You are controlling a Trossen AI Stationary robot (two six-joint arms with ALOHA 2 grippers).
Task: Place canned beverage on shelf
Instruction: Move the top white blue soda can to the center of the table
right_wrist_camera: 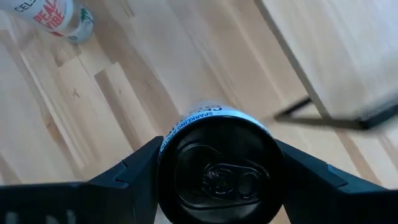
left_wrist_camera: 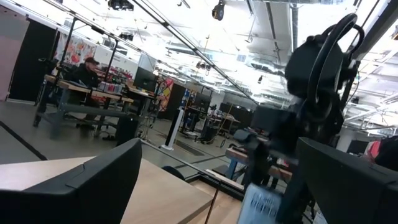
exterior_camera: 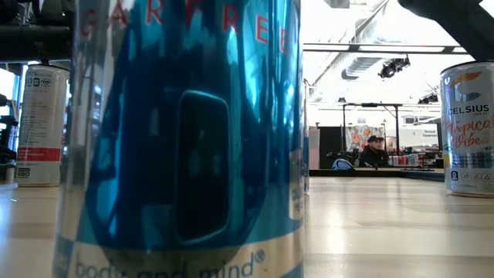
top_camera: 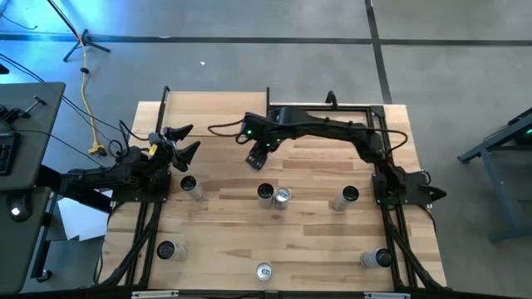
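My right gripper hangs over the far middle of the table, shut on a white can with a black lid. The shelf, a pale smooth board with thin black posts, stands just beside it at the table's far left. My left gripper is open and empty at the table's left side, near the shelf's near edge; its fingers point level across the table. My right gripper pinches the can's side wall just below the top rim between its two fingers, one on each side. The fingers come from above, pointing down. The can stands about upright, lid up; it hides its own base.
Several more cans stand on the plank tabletop: four in a middle row and three near the front edge. A blue can fills the low view. A person sits in the room behind.
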